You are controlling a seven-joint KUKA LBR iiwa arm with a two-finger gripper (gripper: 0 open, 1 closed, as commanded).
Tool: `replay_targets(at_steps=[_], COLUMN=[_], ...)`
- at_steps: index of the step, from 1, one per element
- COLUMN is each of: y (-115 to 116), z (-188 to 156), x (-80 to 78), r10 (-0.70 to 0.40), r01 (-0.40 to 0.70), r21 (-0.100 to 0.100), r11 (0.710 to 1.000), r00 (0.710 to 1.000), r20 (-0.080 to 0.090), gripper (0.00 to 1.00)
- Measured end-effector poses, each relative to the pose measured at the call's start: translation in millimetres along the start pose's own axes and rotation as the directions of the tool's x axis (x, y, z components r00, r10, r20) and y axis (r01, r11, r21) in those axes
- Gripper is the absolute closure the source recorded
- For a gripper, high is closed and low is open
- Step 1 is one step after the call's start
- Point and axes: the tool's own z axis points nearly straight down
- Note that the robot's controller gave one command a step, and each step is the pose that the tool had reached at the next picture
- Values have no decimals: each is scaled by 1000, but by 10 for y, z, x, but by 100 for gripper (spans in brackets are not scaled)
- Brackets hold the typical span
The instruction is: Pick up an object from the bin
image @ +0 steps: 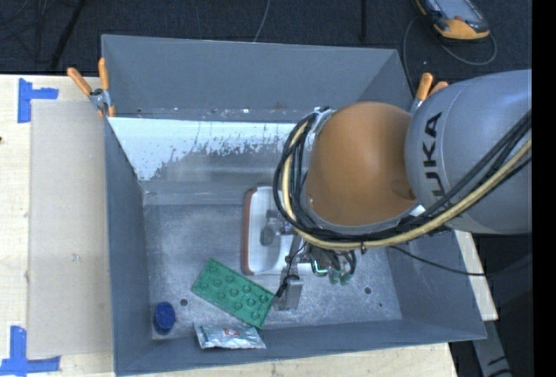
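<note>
My gripper (289,287) hangs low over the bin floor, just right of centre, under the arm's orange cover. One fingertip sits at the right end of a green studded building plate (231,293) that lies flat and slanted. A white tray-like item with a reddish rim (256,228) lies just behind the plate, partly hidden by the gripper and cables. I cannot make out the gap between the fingers, and nothing shows held between them.
A small blue cap (163,316) rests in the front left corner. A crinkled silver foil packet (228,335) lies by the front wall, just below the green plate. The arm and its cables cover the bin's right half.
</note>
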Motion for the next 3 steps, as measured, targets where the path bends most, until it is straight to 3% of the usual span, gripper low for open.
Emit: replay_targets(at_steps=[1, 2, 3], y=[554, 538, 397], z=[1247, 1205, -557], x=[-106, -127, -202], r10=[41, 48, 67], r01=[-41, -48, -67], r21=[-1, -2, -4], r11=[999, 999, 998], r00=[999, 999, 998], r20=[6, 12, 18], gripper=[0, 100, 100])
